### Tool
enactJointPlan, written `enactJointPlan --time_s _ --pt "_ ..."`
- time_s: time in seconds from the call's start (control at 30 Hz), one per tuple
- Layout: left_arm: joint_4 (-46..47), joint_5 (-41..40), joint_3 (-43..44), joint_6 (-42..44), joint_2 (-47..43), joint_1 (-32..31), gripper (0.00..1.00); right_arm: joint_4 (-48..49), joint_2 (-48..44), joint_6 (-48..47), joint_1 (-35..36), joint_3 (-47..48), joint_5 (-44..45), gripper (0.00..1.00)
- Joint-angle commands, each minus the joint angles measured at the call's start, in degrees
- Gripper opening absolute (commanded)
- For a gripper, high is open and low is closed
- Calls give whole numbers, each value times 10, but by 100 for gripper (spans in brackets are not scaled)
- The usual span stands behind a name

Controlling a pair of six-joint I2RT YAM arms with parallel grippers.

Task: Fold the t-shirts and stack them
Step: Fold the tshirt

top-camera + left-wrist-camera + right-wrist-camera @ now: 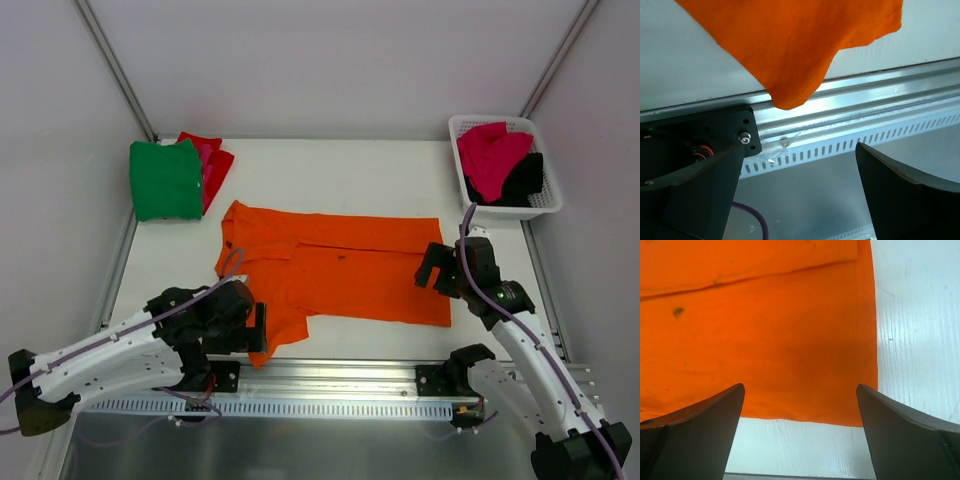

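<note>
Two claws (pixel 258 328) (pixel 430 268) (both agape), one orange tee (pixel 340 265).

Bright, even light, faint shadows, glare streaking the metal rail (pixel 880 100).

Occlusions and crops: orange t-shirt (pixel 340 265), far stack, basket (pixel 545 205)

Top view: the left gripper (pixel 255 328) covers the near-left sleeve edge of the orange t-shirt, and the right gripper (pixel 432 268) covers part of its right hem. The red t-shirt (pixel 218 162) is mostly under the green t-shirt (pixel 165 180). The black t-shirt (pixel 525 180) is partly under the magenta t-shirt (pixel 490 155). Both wrist views crop the orange t-shirt at the top edge. The dark spot (pixel 678 312) on it is too small to identify.
</note>
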Motion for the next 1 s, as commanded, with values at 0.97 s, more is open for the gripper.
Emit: enactJointPlan --time_s 0.97 --pt "159 -80 49 172 428 -159 99 -3 -16 -16 2 -27 1 88"
